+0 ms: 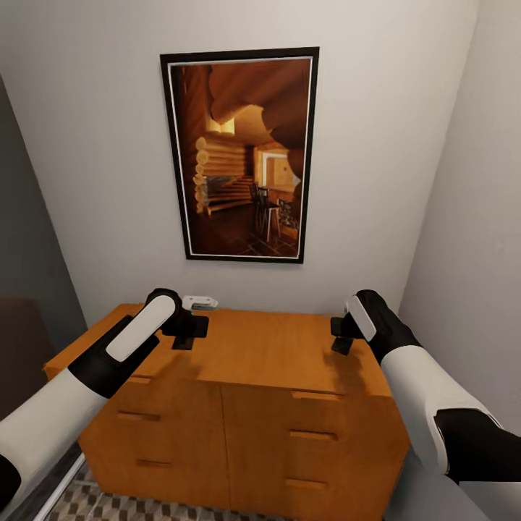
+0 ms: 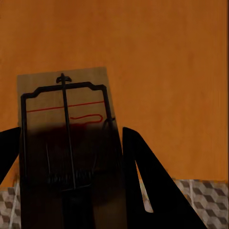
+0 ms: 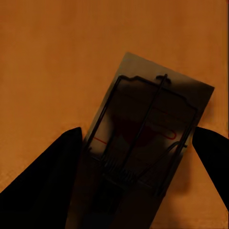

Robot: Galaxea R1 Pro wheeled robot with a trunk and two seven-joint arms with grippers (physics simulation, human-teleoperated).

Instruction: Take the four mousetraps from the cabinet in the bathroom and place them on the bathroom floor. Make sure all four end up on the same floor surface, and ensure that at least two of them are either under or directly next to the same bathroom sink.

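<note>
I have a mousetrap in each hand. My left gripper (image 2: pixel 71 191) is closed on one mousetrap (image 2: pixel 67 129), and my right gripper (image 3: pixel 138 176) is closed on the other mousetrap (image 3: pixel 148 133) — both boards sit tight between my black fingers. In the head view, both hands hang just above the top of the orange cabinet (image 1: pixel 282 347), under a framed picture (image 1: pixel 242 155) on the wall. A small white thing (image 1: pixel 200 302) lies at the back of the cabinet top; I cannot tell what it is. The patterned bathroom floor (image 1: pixel 94 503) peeks out below. I think the job has just begun — no trap is on the floor yet, and I have not seen the other two.
</note>
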